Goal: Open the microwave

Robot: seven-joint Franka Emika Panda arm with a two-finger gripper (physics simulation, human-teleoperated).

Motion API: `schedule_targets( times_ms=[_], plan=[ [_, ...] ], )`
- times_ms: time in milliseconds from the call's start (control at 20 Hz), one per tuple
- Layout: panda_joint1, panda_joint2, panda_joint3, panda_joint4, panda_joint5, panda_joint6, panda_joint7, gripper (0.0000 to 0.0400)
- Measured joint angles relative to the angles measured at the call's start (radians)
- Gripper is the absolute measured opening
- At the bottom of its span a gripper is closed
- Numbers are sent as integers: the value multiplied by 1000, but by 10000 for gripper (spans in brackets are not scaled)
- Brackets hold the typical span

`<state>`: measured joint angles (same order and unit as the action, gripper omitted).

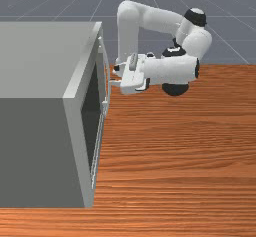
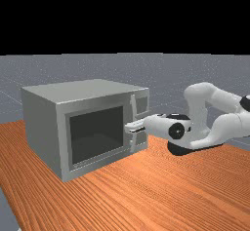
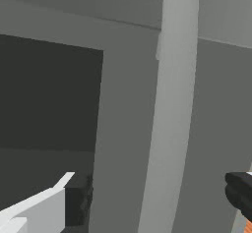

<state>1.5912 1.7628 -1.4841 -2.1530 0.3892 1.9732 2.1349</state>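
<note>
The gripper (image 1: 114,75) is at the microwave's front in the front view, its fingertips by the upright handle (image 1: 108,71). In the far view the gripper (image 2: 129,127) reaches the handle (image 2: 133,103) from the right. The microwave (image 2: 93,89) is grey with a dark window, and its door (image 2: 95,132) looks closed. In the wrist view the gripper (image 3: 157,196) stands open, with the pale bar of the handle (image 3: 172,104) running between the wide-set fingers. Neither finger visibly touches the bar there.
The wooden table (image 1: 185,166) extends in front of the microwave. A control panel (image 2: 141,105) lies beside the handle on the microwave's front. The arm's base (image 2: 181,147) stands on the far view's right.
</note>
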Motion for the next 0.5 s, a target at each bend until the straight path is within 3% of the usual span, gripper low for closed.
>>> schedule_targets(
  times_ms=[50,100,200,300,350,400,450,500],
  plan=[
    [-51,0,7,13,7,-5,9,400],
    [-56,0,17,-10,21,54,-13,361],
    [-70,0,23,-1,17,56,-21,277],
    [-36,0,30,-51,33,105,-28,219],
    [4,0,46,-108,54,179,-43,203],
    [63,-23,73,-200,104,326,-85,191],
    [111,-24,83,-226,103,349,-88,168],
    [145,-28,81,-220,101,342,-85,178]
  ],
)
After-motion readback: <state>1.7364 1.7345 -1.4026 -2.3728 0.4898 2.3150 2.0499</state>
